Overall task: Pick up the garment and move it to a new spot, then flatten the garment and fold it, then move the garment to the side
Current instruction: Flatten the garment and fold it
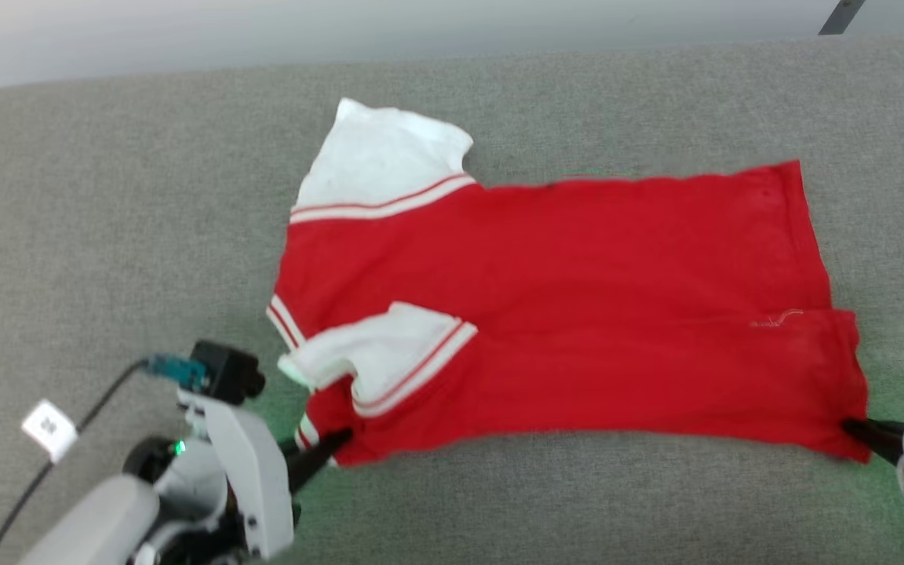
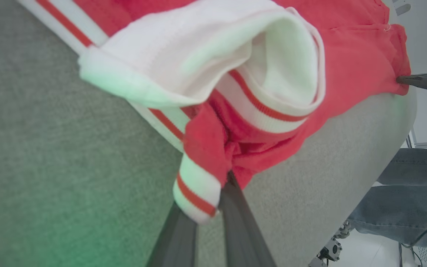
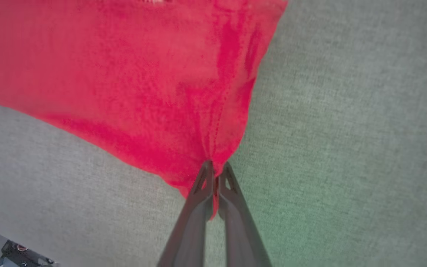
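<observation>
**Soft jersey, pinched at both near corners**

The garment (image 1: 562,314) looks light and limp. It will drape and sag between any two holds, and a single pinch would let the rest trail. It is neither fragile nor likely to be slippery, though thin knit can creep out of a shallow pinch. The sensible places to hold it are the hemmed and trimmed edges, where the cloth is doubled and thicker. Taken at two corners of one long edge, the body should hang straight for the fold.

That is where it is held now. The left gripper (image 2: 213,196) has its jaws pressed together on the bunched red cloth and striped trim below the near sleeve. The right gripper (image 3: 217,167) pinches the near hem corner, which puckers into the closed tips.

The shirt lies sideways on the grey upholstered surface (image 1: 107,235), with its sleeves to the robot's left and its hem to the right. The body is plain red and mostly flat. The far white sleeve (image 1: 381,161) is spread out, while the near white sleeve (image 1: 377,353) is folded over the body (its cuff gapes open in the left wrist view). Both carry white-and-red stripe trim. No numerals show on this face.
</observation>
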Controlling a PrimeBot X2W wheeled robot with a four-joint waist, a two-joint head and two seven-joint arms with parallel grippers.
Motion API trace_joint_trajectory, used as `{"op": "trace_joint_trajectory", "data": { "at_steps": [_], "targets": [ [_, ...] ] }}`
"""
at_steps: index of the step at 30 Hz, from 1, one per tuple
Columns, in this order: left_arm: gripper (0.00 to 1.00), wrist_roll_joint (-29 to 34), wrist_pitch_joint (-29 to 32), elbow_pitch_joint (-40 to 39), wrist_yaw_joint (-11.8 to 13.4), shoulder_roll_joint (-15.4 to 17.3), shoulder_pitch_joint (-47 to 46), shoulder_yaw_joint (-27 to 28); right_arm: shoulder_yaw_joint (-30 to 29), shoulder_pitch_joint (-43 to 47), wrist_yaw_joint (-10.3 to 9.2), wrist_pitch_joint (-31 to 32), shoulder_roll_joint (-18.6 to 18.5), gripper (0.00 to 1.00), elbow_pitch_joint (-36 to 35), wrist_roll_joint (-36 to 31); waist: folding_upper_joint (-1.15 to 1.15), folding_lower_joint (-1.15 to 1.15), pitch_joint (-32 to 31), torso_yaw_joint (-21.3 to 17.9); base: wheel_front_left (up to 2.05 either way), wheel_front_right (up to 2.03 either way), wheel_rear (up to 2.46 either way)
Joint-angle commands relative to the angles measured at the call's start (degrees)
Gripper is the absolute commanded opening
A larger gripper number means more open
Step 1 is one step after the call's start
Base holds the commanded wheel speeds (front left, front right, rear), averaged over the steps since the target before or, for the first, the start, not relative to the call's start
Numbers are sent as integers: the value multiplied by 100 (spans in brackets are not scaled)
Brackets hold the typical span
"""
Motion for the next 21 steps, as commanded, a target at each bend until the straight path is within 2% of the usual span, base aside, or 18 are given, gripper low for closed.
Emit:
{"op": "trace_joint_trajectory", "data": {
  "at_steps": [1, 4, 5, 6, 7, 8, 9, 10, 16, 21],
  "targets": [
    [0, -4, -2, -181, 57, 67, 180, -26, -158, 183, -7, 43, -62, 0, -51, -14, 0, 0, 5, 14, 0, 0, 0],
    [0, 51, -27, -546, 152, 185, 426, -66, -465, 461, -7, 72, -81, 0, -231, -51, 0, 0, 2, 60, 0, 0, 0],
    [3, 43, -47, -637, 186, 197, 484, -64, -564, 540, -7, 68, -57, 0, -279, -75, 0, 0, -1, 69, 0, 0, 0],
    [12, 31, -64, -714, 217, 207, 541, -57, -650, 616, -7, 73, -28, 0, -333, -103, 0, 0, -6, 78, 0, 0, 0],
    [25, 6, -92, -768, 244, 213, 590, -40, -732, 659, -7, 33, 6, 10, -395, -172, 0, 0, -11, 86, 0, 0, 0],
    [43, -15, -124, -812, 275, 212, 629, -12, -840, 678, -7, -36, 59, 77, -438, -241, 0, 0, -20, 94, 0, 0, 0],
    [85, -30, -166, -861, 305, 220, 668, 24, -956, 706, -7, -97, 146, 100, -456, -328, 0, 0, -36, 100, 0, 0, 0],
    [100, -36, -219, -915, 335, 243, 694, 66, -1019, 742, -6, -138, 229, 100, -498, -409, 0, 0, -48, 103, 0, 0, 0],
    [100, 2, -411, -1333, 543, 651, 879, 412, -1461, 735, -6, -560, 758, 100, -888, -862, 0, 0, -84, 83, 0, 0, 0],
    [100, 175, -767, -1415, 791, 852, 529, 906, -1542, 499, -6, -1206, 1236, 100, -1173, -1302, 0, 0, -56, -18, 0, 0, 0]
  ]
}}
